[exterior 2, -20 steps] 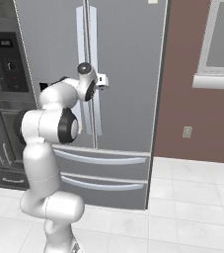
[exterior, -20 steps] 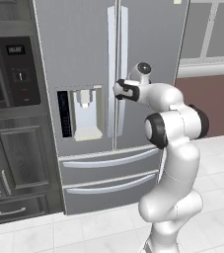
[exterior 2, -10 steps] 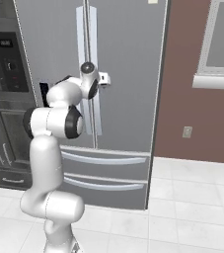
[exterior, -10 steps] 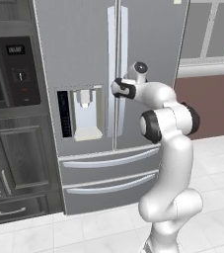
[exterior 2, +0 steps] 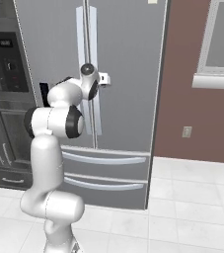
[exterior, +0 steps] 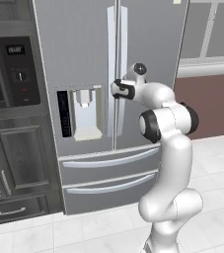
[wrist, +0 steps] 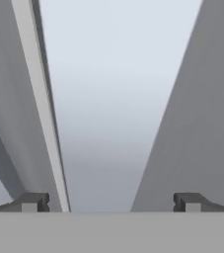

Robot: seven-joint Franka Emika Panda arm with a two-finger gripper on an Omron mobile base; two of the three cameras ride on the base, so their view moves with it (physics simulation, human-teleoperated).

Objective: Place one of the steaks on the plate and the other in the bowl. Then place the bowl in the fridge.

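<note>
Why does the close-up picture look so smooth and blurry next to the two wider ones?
Hand view: the end effector sits right against the fridge, so flat grey panels and a pale handle bar show as soft gradients without texture. Left base view: the fridge is evenly lit, no glare, with faint shading beside its handles. Right base view: similarly flat lighting, edges crisp.

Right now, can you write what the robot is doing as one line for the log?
stage: reaching for fridge door | gripper: open, at right door handle | fridge: doors shut | holding: nothing
</note>
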